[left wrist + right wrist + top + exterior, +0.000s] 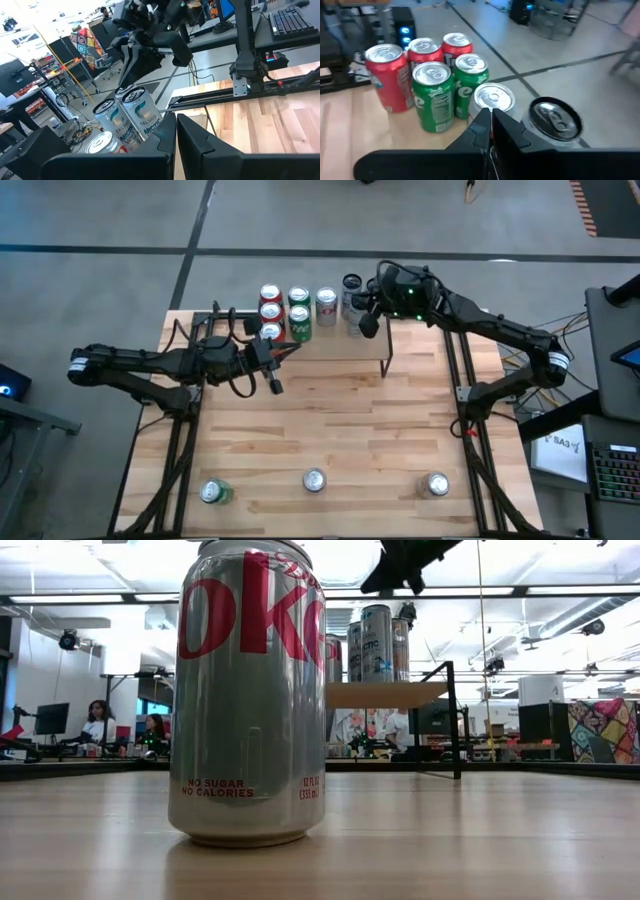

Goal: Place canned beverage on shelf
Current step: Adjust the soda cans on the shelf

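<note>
The shelf point(340, 350) stands at the table's far side on thin black legs, and its light board point(385, 694) carries several upright cans: red point(385, 75), green point(432, 95), silver point(492, 100) and tall white ones point(140, 117). My right gripper point(368, 323) is shut and hovers above the cans at the shelf's right end point(412, 580), touching none of them. My left gripper point(275, 385) is shut and empty, held level just in front of the shelf's left half. A silver cola can point(248, 690) stands upright on the table near the front edge.
Three cans stand along the table's near edge: a green one point(213, 492), a silver one point(314, 480) and another silver one point(436, 484). The wooden tabletop point(330, 420) between them and the shelf is bare. People sit at desks in the room behind.
</note>
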Controlling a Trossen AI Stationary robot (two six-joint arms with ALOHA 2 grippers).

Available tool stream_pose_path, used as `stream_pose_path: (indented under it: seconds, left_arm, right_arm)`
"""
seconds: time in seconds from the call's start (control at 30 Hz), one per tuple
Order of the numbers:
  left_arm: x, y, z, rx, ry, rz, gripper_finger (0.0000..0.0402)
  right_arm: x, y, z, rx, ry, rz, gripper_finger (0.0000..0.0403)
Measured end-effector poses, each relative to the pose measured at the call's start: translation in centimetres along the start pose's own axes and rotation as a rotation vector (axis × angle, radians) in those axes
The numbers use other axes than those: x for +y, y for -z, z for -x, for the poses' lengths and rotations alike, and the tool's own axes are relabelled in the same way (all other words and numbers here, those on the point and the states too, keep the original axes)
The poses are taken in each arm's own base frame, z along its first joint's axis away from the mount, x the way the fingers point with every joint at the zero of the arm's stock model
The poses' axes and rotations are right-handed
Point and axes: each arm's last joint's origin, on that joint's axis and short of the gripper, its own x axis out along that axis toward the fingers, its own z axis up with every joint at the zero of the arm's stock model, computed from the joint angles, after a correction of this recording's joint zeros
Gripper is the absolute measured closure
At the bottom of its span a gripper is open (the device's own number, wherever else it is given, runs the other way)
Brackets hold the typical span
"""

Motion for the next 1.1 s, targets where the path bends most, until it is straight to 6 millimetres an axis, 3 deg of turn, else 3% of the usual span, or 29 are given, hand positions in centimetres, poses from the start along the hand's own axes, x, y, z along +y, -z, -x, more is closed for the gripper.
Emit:
stream_pose_path:
  seconds: [0.2,0.47,0.67,1.1]
  left_arm:
    - [0.0,0.0,0.0,-0.003,-0.001,-0.024,0.0402]
    - [-0.2,0.4,0.0,0.014,0.004,-0.09,0.0402]
    - [-0.5,1.5,0.1,0.039,0.018,-0.148,0.0402]
    - [1.1,3.5,4.6,-0.17,-0.085,-0.088,0.0402]
  right_arm:
    - [0.7,-1.4,1.0,0.106,0.077,-0.124,0.0394]
    - [2.6,-2.1,-0.4,0.229,0.053,-0.214,0.0394]
    - [2.8,-3.5,-0.6,0.313,0.123,-0.262,0.0394]
    - [2.5,-5.5,-1.9,0.466,0.294,-0.332,0.0394]
